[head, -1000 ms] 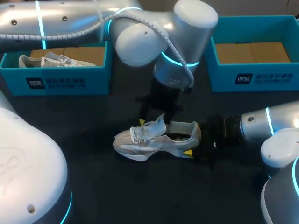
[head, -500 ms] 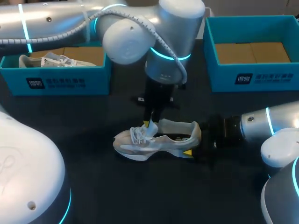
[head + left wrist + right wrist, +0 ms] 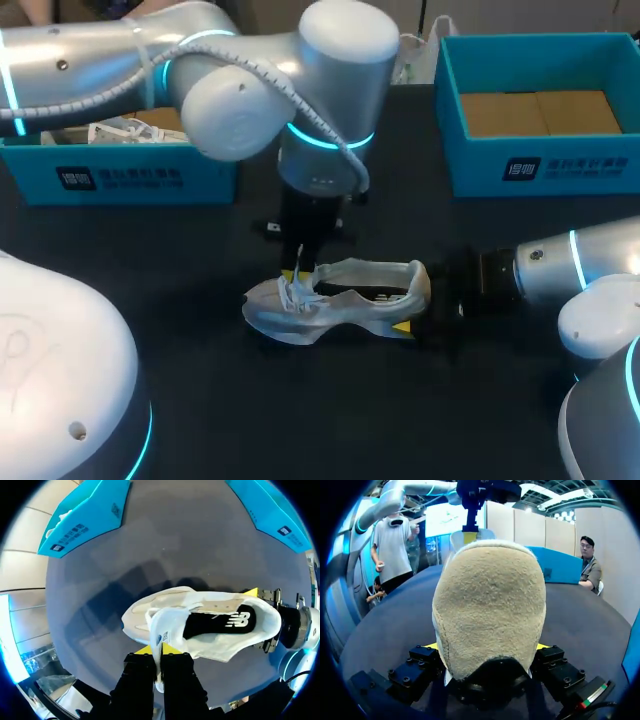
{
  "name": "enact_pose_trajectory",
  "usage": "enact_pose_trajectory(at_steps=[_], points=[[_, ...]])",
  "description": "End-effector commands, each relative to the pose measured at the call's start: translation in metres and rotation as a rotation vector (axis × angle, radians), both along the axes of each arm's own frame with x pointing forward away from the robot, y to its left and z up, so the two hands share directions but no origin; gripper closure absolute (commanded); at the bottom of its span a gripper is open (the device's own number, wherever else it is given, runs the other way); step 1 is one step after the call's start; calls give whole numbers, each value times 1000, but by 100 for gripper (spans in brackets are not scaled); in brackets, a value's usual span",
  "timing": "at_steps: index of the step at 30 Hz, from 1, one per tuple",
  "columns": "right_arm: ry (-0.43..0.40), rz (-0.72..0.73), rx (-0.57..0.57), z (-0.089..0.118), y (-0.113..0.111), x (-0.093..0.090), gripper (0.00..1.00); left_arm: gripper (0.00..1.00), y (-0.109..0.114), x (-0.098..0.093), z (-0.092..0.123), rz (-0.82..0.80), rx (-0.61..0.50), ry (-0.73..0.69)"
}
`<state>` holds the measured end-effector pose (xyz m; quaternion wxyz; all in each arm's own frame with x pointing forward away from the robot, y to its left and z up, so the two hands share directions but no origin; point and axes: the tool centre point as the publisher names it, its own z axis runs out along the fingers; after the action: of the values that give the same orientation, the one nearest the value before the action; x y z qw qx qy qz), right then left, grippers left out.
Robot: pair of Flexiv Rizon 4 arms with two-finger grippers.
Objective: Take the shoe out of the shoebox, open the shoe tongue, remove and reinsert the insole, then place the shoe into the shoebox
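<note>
A pale grey shoe (image 3: 340, 300) lies on its sole on the dark table, toe toward my left side. My left gripper (image 3: 298, 272) comes down from above and is shut on the shoe tongue (image 3: 162, 625), pinched between its yellow tips (image 3: 161, 649). The black insole (image 3: 215, 622) shows inside the opening. My right gripper (image 3: 415, 300) lies low on the table with a finger on each side of the heel (image 3: 490, 605), clasping it (image 3: 487, 647). In the right wrist view my left gripper (image 3: 470, 532) hangs beyond the heel.
A teal shoebox (image 3: 150, 175) at the back left holds another pale shoe (image 3: 120, 130). A second teal shoebox (image 3: 540, 165) at the back right shows only its cardboard floor. My left arm's big elbow hangs over the table's middle back.
My left gripper has shut on the tongue and shifted left with the arm, drawing the tongue toward the toe. The right gripper and shoe have stayed put.
</note>
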<state>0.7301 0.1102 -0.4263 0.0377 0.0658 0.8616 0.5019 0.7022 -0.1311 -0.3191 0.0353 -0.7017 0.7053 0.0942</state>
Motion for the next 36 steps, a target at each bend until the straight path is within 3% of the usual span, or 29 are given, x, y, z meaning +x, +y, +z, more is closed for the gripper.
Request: enact_pose_trajectory(at_steps=[1, 3, 7, 12, 13, 22, 33, 35, 36], points=[[0, -1, -2, -1, 1, -2, 100, 100, 15, -1, -8, 23, -44, -8], [0, -1, -2, -1, 1, -2, 100, 97, 19, 1, -10, 29, -42, -9], [0, -1, -2, -1, 1, -2, 100, 66, 28, 2, -16, 48, -27, -6], [0, -1, -2, -1, 1, -2, 100, 54, 35, 2, -23, 63, -23, 5], [0, -1, -2, -1, 1, -2, 100, 47, 37, 2, -25, 65, -21, 7], [0, -1, -2, -1, 1, -2, 100, 29, 55, 1, -40, 132, -23, 50], [0, -1, -2, -1, 1, -2, 100, 24, 58, 1, -58, 166, -35, 82], [0, -1, -2, -1, 1, -2, 100, 15, 58, -1, -54, 144, -39, 90], [0, -1, -2, -1, 1, -2, 100, 5, 58, -1, -51, 124, -46, 92]])
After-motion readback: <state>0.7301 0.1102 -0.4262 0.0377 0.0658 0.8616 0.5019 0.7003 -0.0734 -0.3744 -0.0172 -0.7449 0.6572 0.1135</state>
